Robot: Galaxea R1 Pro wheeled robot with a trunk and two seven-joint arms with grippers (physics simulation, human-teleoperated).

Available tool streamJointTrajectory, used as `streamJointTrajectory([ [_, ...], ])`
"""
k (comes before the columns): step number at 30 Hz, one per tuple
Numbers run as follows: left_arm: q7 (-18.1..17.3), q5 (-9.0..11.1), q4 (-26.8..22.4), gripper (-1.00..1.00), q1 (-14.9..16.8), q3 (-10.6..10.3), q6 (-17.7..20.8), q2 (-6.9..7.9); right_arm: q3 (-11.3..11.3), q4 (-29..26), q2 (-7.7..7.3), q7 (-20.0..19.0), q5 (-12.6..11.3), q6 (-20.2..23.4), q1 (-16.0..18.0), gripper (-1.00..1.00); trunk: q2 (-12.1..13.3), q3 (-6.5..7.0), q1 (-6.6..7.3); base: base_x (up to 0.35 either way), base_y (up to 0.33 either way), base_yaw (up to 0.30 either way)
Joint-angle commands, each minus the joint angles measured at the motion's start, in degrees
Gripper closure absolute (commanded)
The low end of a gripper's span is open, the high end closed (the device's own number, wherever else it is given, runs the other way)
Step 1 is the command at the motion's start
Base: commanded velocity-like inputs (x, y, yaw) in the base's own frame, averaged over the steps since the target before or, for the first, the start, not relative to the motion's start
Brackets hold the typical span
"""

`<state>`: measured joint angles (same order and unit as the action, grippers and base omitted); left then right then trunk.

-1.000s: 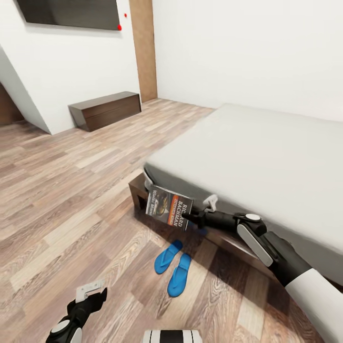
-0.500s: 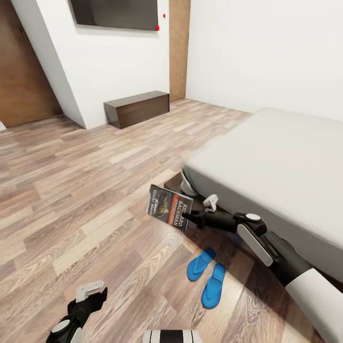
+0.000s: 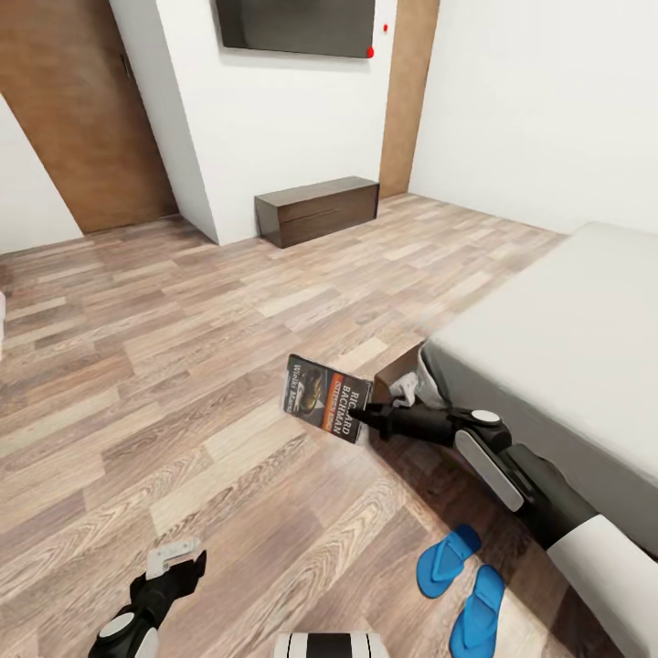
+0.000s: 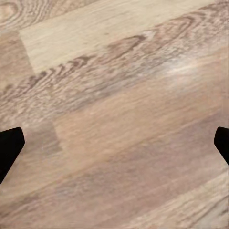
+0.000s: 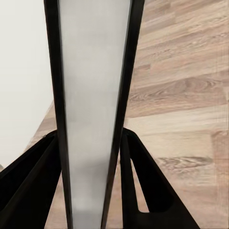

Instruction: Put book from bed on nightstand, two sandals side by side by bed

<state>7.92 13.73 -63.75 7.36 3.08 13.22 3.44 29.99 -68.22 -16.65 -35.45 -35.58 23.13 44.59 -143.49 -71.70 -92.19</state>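
book [image 3: 325, 404] (cover up) — pinched by right fingers [image 3: 361, 420] | arm outstretched, low

You see a floor [image 3: 183, 366] of brown wood planks with pale and darker grain, and plain white walls [image 3: 512, 100]. The book [image 3: 326, 398] you hold has a grey-dark cover with a picture, an orange band and white lettering. The two sandals [image 3: 461, 585] are bright blue. The bed [image 3: 567, 366] has a pale grey-white mattress. The bench [image 3: 317, 211] is dark brown, the door [image 3: 82, 119] warm brown. Your right gripper [image 3: 363, 418] is black, the left gripper [image 3: 174, 567] black with white.
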Motion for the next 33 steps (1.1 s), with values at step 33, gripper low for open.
streamJointTrajectory([
  [33, 0.38, 0.58, -1.70, -1.00, 0.02, -0.16, 0.35, -0.01, 0.07, -0.02, -0.06, 0.12, -0.81, 0.47, 0.05, 1.00, -0.02, -0.05, 0.00, 0.113, 0.031, 0.269],
])
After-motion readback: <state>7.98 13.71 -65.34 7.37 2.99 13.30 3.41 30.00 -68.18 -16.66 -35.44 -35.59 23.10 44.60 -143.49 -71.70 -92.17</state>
